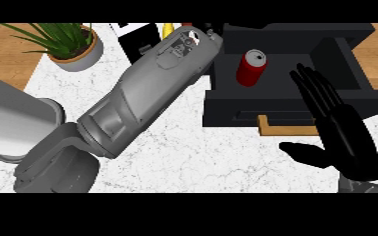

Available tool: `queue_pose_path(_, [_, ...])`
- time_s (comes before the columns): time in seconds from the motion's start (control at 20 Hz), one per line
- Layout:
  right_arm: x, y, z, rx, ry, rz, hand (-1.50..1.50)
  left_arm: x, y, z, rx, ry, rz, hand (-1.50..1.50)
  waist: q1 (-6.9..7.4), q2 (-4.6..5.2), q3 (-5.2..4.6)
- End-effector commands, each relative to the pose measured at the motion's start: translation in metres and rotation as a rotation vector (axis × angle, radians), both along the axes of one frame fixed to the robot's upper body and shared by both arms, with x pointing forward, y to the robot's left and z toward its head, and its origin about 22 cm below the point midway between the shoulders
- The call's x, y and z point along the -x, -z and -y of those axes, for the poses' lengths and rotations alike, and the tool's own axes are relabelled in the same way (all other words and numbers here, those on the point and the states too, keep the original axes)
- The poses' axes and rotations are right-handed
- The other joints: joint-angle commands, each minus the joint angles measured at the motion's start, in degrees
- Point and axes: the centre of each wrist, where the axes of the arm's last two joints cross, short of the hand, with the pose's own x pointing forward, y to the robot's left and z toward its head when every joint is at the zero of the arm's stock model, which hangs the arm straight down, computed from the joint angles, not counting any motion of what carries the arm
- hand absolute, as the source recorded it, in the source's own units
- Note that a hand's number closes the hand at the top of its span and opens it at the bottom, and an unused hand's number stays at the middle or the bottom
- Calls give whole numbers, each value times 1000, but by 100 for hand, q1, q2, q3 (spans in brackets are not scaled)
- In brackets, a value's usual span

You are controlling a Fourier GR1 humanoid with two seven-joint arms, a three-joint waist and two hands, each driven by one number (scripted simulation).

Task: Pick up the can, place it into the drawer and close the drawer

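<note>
Can [252,68] stands upright inside the open black drawer [221,87], so I judge only the closing remains. It looks light, rigid and slick; I'd take it round the middle. My right hand [341,128] hangs open, fingers straight, holding nothing. My left forearm [148,95] hides its own hand; grip unknown. Handle [284,128] shows below.

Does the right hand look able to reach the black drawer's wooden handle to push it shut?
Probably yes: the open right hand hovers just right of the wooden handle, with nothing between them; the red can already sits inside the black drawer.
</note>
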Motion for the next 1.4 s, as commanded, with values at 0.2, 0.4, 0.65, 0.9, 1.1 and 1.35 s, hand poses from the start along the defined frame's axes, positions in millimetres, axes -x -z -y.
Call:
queue_pose_path(0.2, [-45, 39, -17, 26, 89, 15, -150, -9, -8, -39, -8, -20, -13, -150, 117, -30, 0])
queue_pose_path(0.4, [-54, 67, -6, 32, 128, -8, -150, 2, -17, -51, -10, -17, -14, -150, 227, -78, 0])
queue_pose_path(0.65, [-73, 99, 6, 91, 160, -27, -150, 4, -33, -75, 1, -1, -26, -150, 329, -52, 5])
queue_pose_path(0.9, [-95, 104, -2, 120, 174, 12, -150, 7, -41, -90, 2, -20, -27, -150, 298, -21, 8])
queue_pose_path(1.1, [-117, 101, 6, 157, 218, 28, -150, 10, -35, -114, -4, -23, -36, -150, 363, 3, 9])
queue_pose_path(1.35, [-141, 95, 9, 146, 253, 111, -150, 19, -25, -119, -14, -10, -46, -150, 413, 36, 14])
